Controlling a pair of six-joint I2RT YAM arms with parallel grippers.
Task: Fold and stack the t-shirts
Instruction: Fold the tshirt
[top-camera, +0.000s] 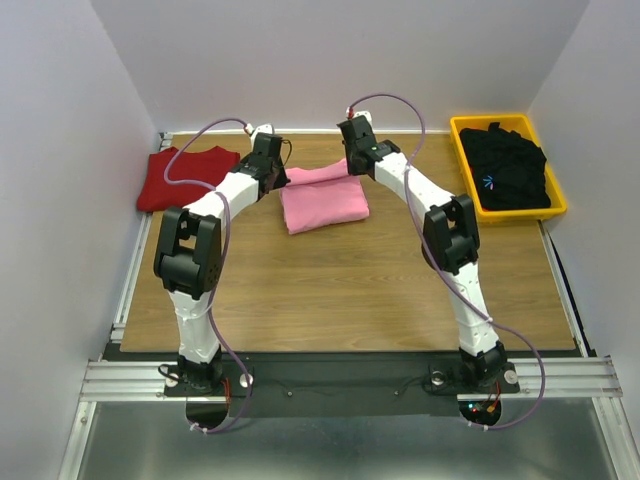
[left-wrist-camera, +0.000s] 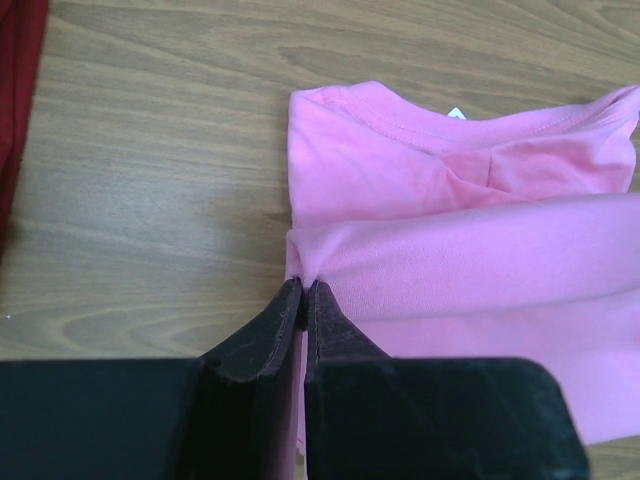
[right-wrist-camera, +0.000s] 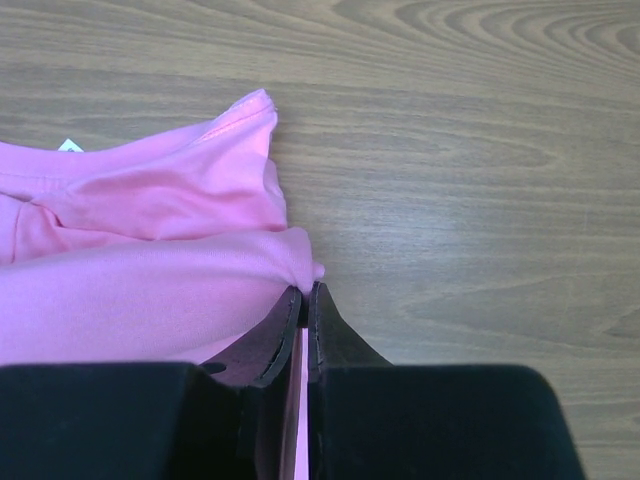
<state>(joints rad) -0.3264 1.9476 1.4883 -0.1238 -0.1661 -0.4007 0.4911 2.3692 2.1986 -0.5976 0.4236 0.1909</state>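
A light pink t-shirt (top-camera: 325, 203) lies folded at the back middle of the table, its collar toward the far edge. My left gripper (left-wrist-camera: 304, 286) is shut on the pink t-shirt (left-wrist-camera: 470, 250) at the left corner of its folded-over layer. On the opposite corner, my right gripper (right-wrist-camera: 305, 290) is shut on the same pink t-shirt (right-wrist-camera: 140, 290). A dark red t-shirt (top-camera: 188, 177) lies folded at the back left; its edge (left-wrist-camera: 20, 90) shows in the left wrist view. A black t-shirt (top-camera: 510, 170) with a small blue mark sits crumpled in the yellow bin.
The yellow bin (top-camera: 555, 205) stands at the back right corner of the wooden table (top-camera: 340, 300). White walls close in the left, back and right sides. Both arms reach over the table's middle toward the back.
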